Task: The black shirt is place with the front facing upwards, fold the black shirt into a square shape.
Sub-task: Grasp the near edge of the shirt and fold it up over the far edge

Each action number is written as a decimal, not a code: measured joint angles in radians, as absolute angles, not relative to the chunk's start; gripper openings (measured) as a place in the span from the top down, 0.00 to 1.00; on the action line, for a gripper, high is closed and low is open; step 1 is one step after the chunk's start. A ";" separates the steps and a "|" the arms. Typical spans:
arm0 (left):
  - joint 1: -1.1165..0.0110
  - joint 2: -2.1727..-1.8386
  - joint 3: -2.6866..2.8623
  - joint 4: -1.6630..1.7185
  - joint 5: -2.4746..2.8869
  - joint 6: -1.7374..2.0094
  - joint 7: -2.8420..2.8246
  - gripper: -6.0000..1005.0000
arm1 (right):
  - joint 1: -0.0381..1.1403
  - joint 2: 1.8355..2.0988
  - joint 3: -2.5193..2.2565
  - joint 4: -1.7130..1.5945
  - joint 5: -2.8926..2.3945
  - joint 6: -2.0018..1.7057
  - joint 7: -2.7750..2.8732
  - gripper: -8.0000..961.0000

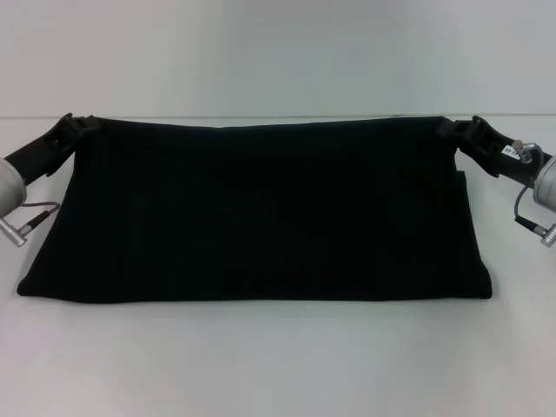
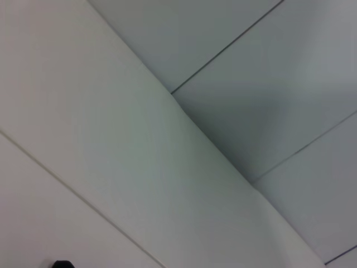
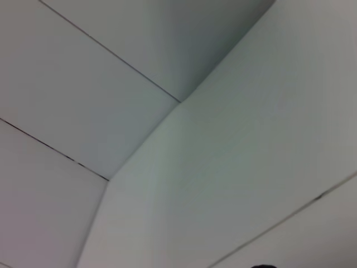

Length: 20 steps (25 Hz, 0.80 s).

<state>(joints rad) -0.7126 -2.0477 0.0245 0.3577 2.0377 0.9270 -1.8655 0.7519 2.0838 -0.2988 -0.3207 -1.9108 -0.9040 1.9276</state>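
White bench [image 1: 278,365] carries the black shirt [image 1: 261,217], spread wide across the middle, far edge lifted. Left pincer [image 1: 76,126] and right pincer [image 1: 460,130] each clamp a far corner. Soft, limp, light cloth; likely best held by corners.

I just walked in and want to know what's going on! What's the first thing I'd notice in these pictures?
A big black shirt fills the middle of the white table, spread wide with only plain black cloth showing. The left gripper is at its far left corner and the right gripper is at its far right corner, so the far edge stretches straight between them. The wrist views show only pale panels.
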 joint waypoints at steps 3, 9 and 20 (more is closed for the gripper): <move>-0.717 -2.058 0.025 0.358 2.018 0.905 -1.843 0.98 | 0.765 2.087 -0.309 -0.321 -1.909 -0.864 1.892 0.91; -0.719 -2.070 0.025 0.355 1.975 0.877 -1.794 0.88 | 0.791 2.092 -0.309 -0.278 -1.860 -0.789 1.737 0.83; -0.719 -2.070 0.028 0.345 1.963 0.798 -1.754 0.54 | 0.795 2.091 -0.311 -0.259 -1.849 -0.694 1.704 0.50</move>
<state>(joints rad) -0.7192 -2.0703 0.0276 0.3451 1.9630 0.7983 -1.7545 0.7953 2.0914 -0.3115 -0.2591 -1.8489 -0.6944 1.7044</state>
